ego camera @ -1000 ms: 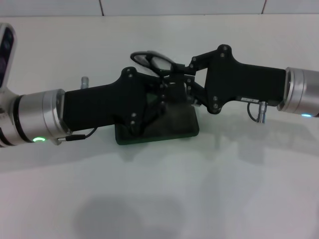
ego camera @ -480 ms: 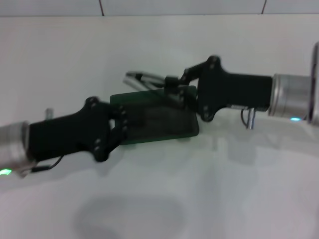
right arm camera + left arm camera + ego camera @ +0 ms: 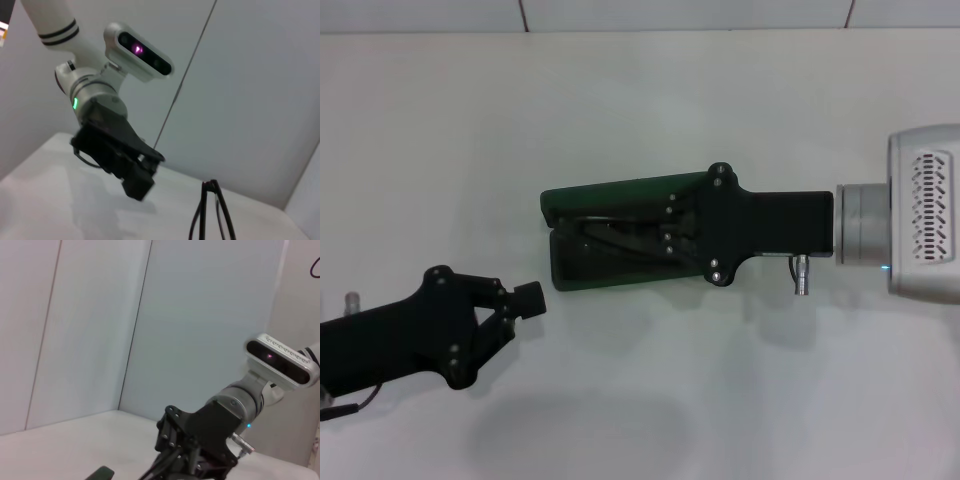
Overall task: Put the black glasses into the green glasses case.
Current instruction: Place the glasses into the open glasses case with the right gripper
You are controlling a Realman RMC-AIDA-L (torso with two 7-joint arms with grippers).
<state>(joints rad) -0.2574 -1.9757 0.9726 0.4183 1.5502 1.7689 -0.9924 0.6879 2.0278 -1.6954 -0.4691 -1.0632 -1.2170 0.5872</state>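
Right gripper [image 3: 665,237] held above the green glasses case [image 3: 620,190], fingers' state unclear; left gripper [image 3: 525,299] closed near-left; lid could pinch.

No readable text, label, brand, number or sign shows in any view.

Head view looks steeply down on the table [image 3: 640,120]; each wrist view sits low, facing across at the opposite arm, shared with head view.

One green glasses case [image 3: 610,235], two claws [image 3: 528,300] [image 3: 620,235]
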